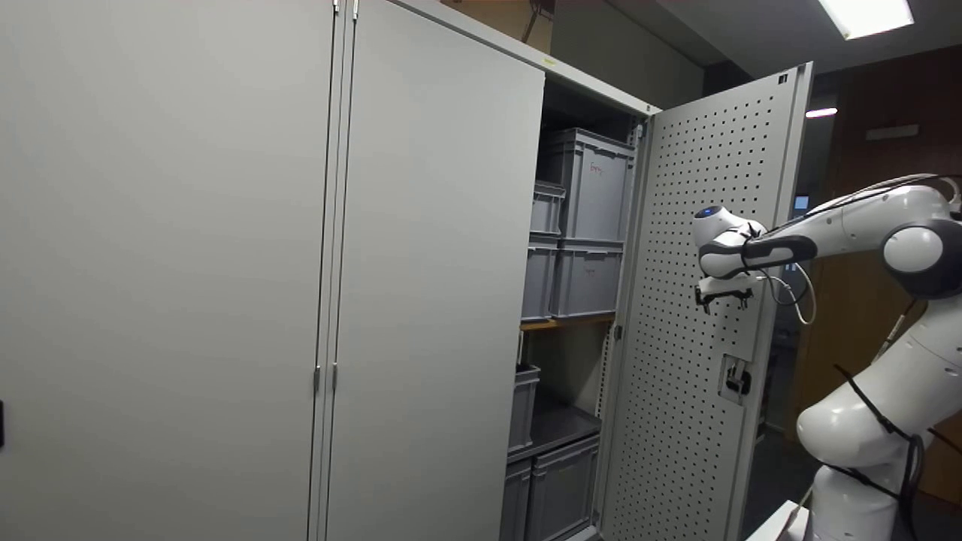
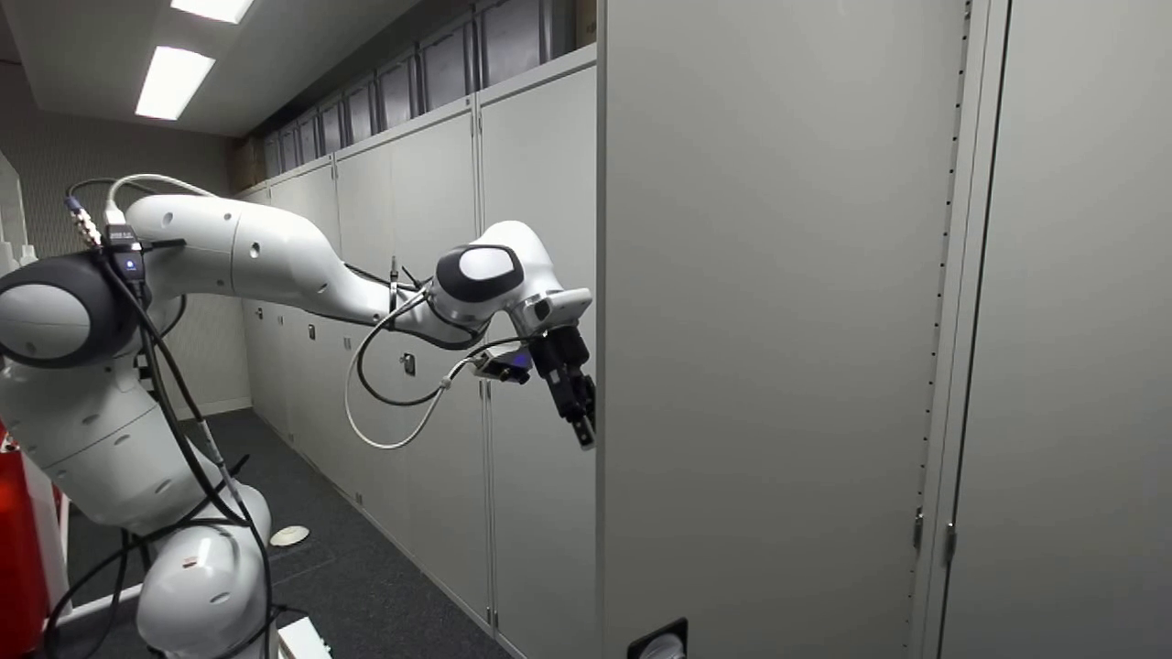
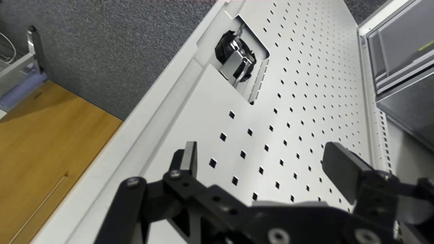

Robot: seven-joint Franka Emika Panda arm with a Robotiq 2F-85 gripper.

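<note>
In the wrist view the gripper (image 3: 264,157) runs off at six o'clock, its linkage (image 3: 374,203) blurred toward four. In an exterior view the open door (image 2: 778,320), its handle (image 2: 663,646) cut off at six, hides the gripper's three-o'clock flank. In an exterior view, red writing (image 1: 590,271) on a bin (image 1: 590,293) toward three is too small to read.

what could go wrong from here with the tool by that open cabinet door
The open tool appears near the perforated cabinet door, so a sideways move might bump or swing it. The dangling cable loop could snag on that door. Moved lower, the tool might catch on the latch, whose metal parts are exposed.
</note>
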